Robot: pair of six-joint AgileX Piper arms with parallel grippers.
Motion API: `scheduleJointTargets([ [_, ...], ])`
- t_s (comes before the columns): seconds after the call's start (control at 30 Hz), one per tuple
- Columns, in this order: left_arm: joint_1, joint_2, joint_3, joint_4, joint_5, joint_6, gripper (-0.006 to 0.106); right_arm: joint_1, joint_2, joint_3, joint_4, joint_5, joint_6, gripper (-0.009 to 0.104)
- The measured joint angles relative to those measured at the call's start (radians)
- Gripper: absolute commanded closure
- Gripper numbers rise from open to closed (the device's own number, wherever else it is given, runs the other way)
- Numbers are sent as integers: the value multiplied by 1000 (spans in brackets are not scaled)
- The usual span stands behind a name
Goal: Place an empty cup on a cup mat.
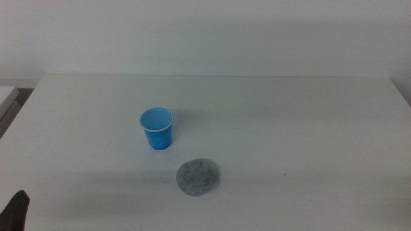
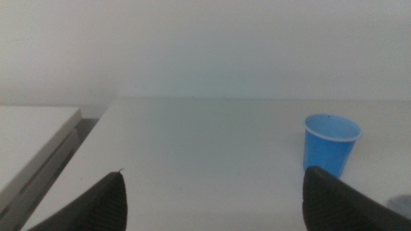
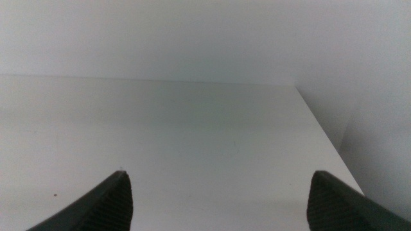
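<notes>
The blue cup (image 1: 157,128) stands upright and empty on the white table, left of the middle. The grey speckled cup mat (image 1: 200,177) lies flat just in front and to the right of it, apart from the cup. My left gripper (image 2: 215,196) is open and empty, raised over the table's near left corner; only a dark tip of it (image 1: 17,210) shows in the middle view. The cup (image 2: 330,144) shows ahead of it, beyond one jaw, and an edge of the mat (image 2: 401,204) shows beside that jaw. My right gripper (image 3: 221,196) is open and empty, out of the middle view.
The white table (image 1: 289,128) ends at a pale wall at the back. A second lower surface (image 2: 32,138) stands past the table's left edge with a gap between. The right wrist view shows the table's right edge (image 3: 324,138).
</notes>
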Motion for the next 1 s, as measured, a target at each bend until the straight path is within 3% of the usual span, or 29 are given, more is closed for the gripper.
scheduleJointTargets([
  [0.23, 0, 299, -315, -4, 242, 1, 7, 0, 0, 0, 0, 0, 0, 2],
  [0.63, 0, 979, -1015, -127, 858, 1, 7, 0, 0, 0, 0, 0, 0, 2],
  [1.0, -170, 1578, -1405, -79, 928, -84, 7, 0, 0, 0, 0, 0, 0, 2],
])
